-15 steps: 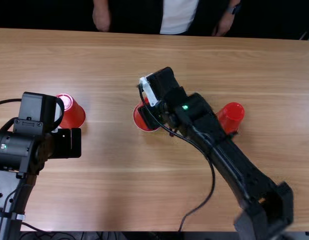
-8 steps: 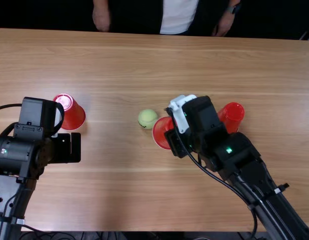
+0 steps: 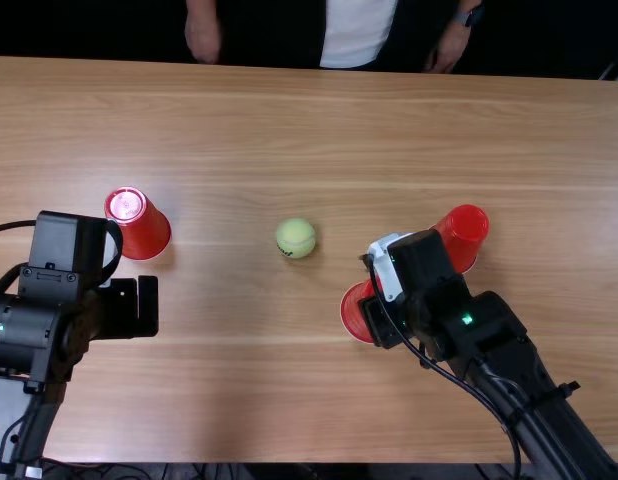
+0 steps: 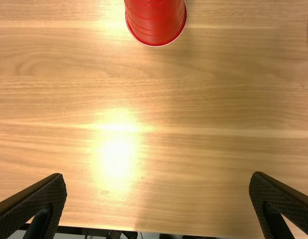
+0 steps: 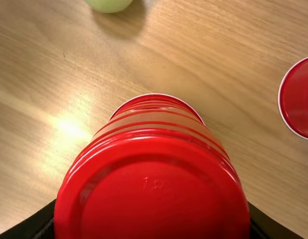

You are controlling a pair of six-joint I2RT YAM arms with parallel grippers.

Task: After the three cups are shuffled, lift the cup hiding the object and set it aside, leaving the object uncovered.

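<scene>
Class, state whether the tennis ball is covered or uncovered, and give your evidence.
Uncovered. The tennis ball lies bare on the table, no cup over it; the right gripper holds a red cup off to one side.

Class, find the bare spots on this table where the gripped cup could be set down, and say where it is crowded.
Bare: the far strip of table beyond the ball; the near stretch between left arm and held cup. Crowded: right claw, held cup and right cup sit close together.

We see the yellow-green ball (image 3: 296,238) uncovered mid-table. The red near cup (image 3: 357,312) is tilted, apart from it. The left cup (image 3: 137,224) and right cup (image 3: 461,236) stand inverted.
</scene>
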